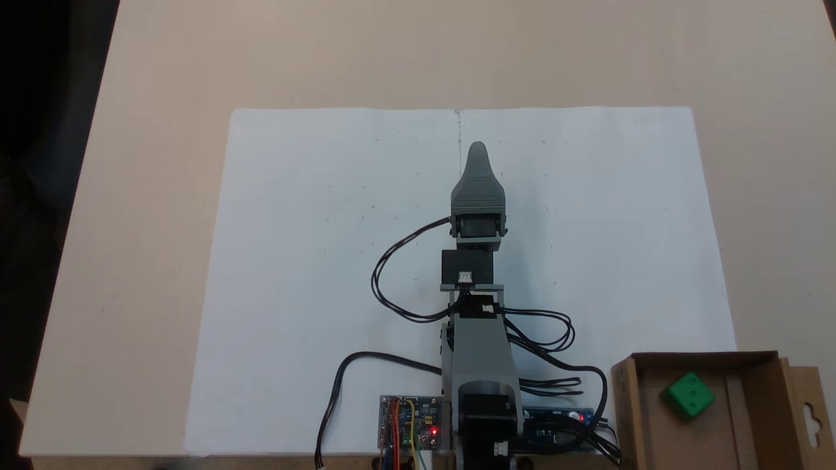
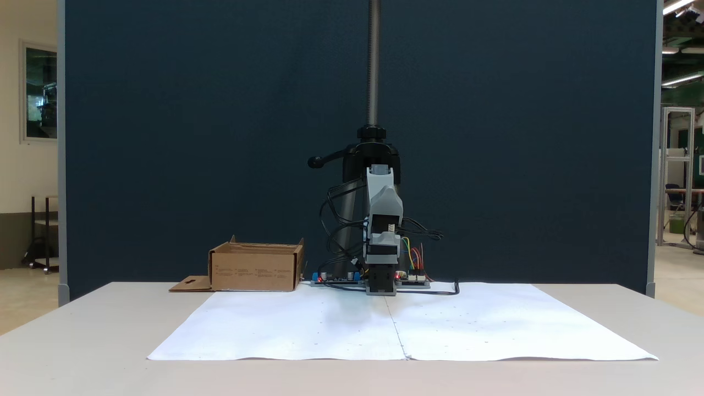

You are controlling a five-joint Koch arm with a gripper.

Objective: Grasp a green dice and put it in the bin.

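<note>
The green dice (image 1: 688, 395) lies inside the bin (image 1: 625, 405), a shallow brown cardboard box at the bottom right of a fixed view, beside the arm's base. The same bin (image 2: 256, 269) stands left of the arm (image 2: 383, 220) in a fixed view from the front, where its walls hide the dice. My gripper (image 1: 477, 153) points away from the base over the middle of the white paper, far from the bin, with nothing visibly in it. Only its upper grey jaw shows, so I cannot tell whether it is open or shut.
A large white paper sheet (image 1: 326, 261) covers the beige table. Circuit boards (image 1: 410, 423) and looping black cables (image 1: 398, 274) sit around the arm's base. The bin's flap (image 1: 810, 411) with a hanger hole sticks out to the right. A camera pole (image 2: 374, 66) rises behind the arm.
</note>
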